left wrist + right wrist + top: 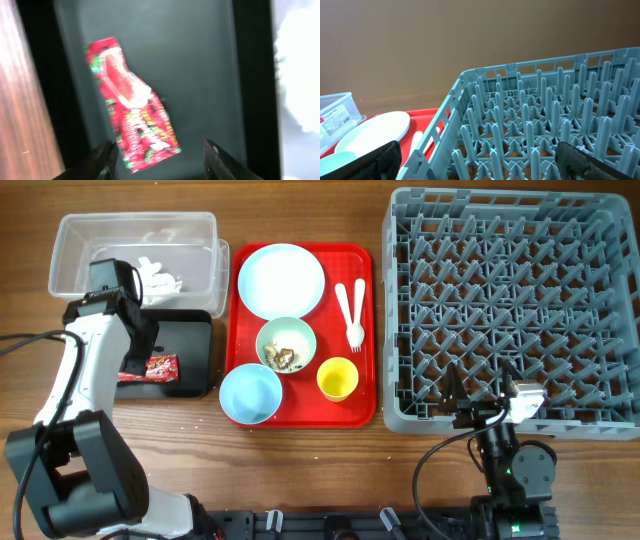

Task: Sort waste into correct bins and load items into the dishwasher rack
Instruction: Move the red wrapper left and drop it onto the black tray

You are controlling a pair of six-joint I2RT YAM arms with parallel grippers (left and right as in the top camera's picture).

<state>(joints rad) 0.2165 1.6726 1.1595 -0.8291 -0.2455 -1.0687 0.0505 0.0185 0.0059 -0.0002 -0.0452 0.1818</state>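
The wrapper (132, 107) lies in the black tray (200, 65) near the surface's left edge, light, thin and probably slippery, so the left pincer (160, 155), spread wide over one end, would best pinch across its narrow width.

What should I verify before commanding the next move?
1. Red-and-white crumpled wrapper lies inside the shallow black rectangular tray: ok.
2. Left hand open, holding nothing: ok.
3. Right hand open, holding nothing: ok.
4. Large grey plastic dishwasher rack has nothing loaded, pegs free: ok.
5. Pale green bowl with brown food scraps sits upright on the flat red tray: ok.
6. Left hand raised clear of the black tray's rim: cannot tell.
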